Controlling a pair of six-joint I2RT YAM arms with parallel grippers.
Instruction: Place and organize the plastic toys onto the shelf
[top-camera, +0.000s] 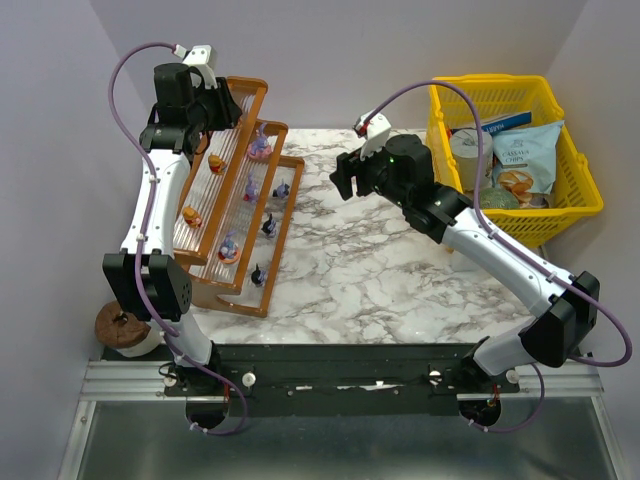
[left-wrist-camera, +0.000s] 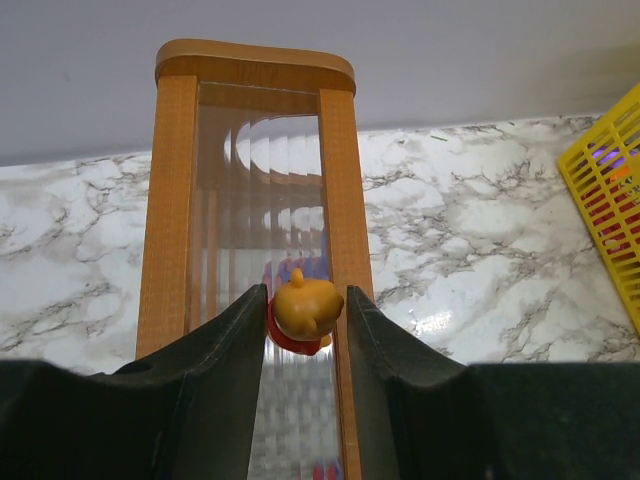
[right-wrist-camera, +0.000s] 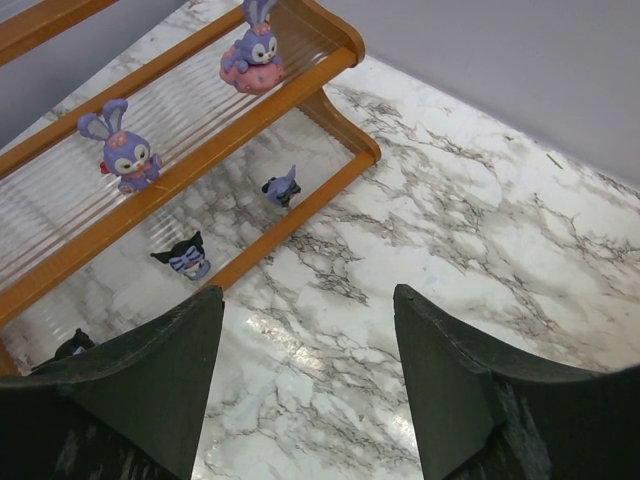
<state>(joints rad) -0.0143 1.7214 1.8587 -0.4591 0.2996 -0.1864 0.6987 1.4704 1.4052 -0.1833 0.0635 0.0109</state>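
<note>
Since each tier seems to keep one colour, our left hand (left-wrist-camera: 306, 292) brackets an orange toy (left-wrist-camera: 305, 312) at the top tier of the shelf (left-wrist-camera: 170, 200); whether it grips, we cannot tell. Our right hand (right-wrist-camera: 308, 295) hovers wide open, empty.

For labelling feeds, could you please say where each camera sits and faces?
Top external: above and behind, facing down on marble table, shelf, yellow basket; left arm and right arm show.
Left wrist: on left arm, facing along a shelf tier; orange toy between its tool's fingers.
Right wrist: on right arm, facing down at purple rabbit toys; its fingers show.
Shared: all see the shelf.
</note>
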